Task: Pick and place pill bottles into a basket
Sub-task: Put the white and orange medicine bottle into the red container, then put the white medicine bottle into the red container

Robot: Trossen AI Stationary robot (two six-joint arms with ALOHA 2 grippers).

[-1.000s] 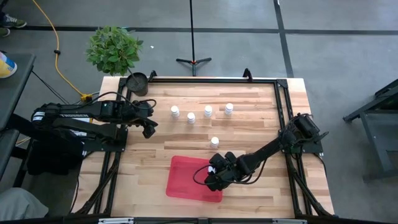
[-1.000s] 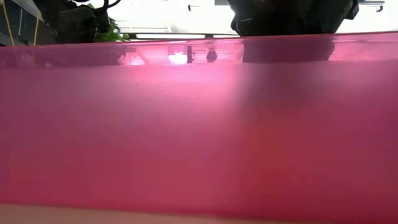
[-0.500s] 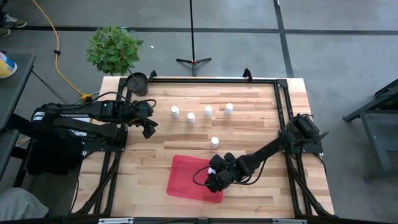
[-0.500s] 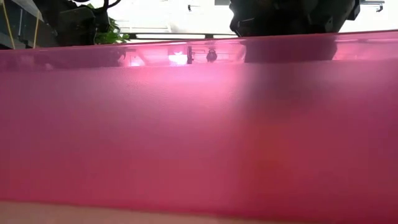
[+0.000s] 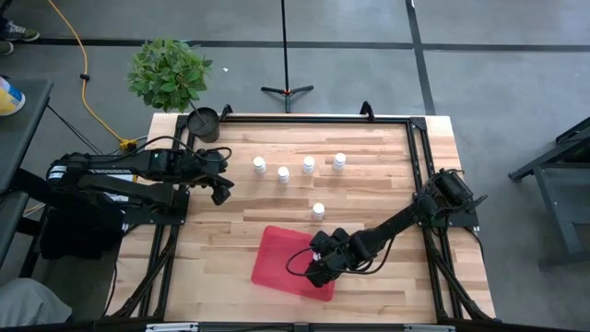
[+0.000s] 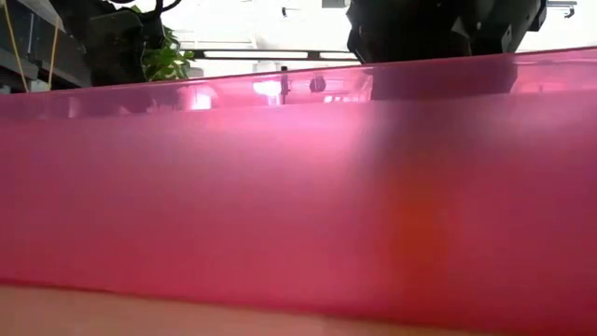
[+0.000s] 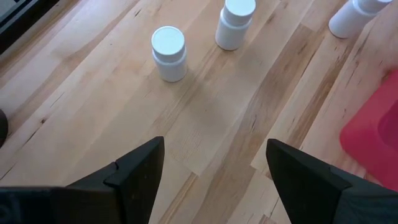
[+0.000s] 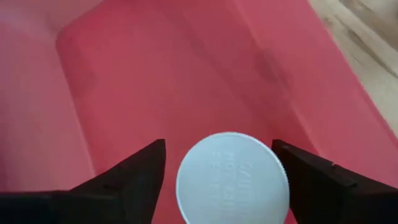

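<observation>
Red basket (image 5: 277,256) filling low view, bottle (image 8: 232,177) body hidden under cap

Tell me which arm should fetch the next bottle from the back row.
Left, probably. The left gripper is open and empty, close to the row; its wrist view shows the nearest pill bottle just ahead. The right gripper is over the red tray, a white-capped bottle between its fingers.

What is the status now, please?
Right gripper open over red basket, white-capped bottle between fingers. Left gripper open, waiting at table's left. Five bottles remain out. Nothing blocking.
</observation>
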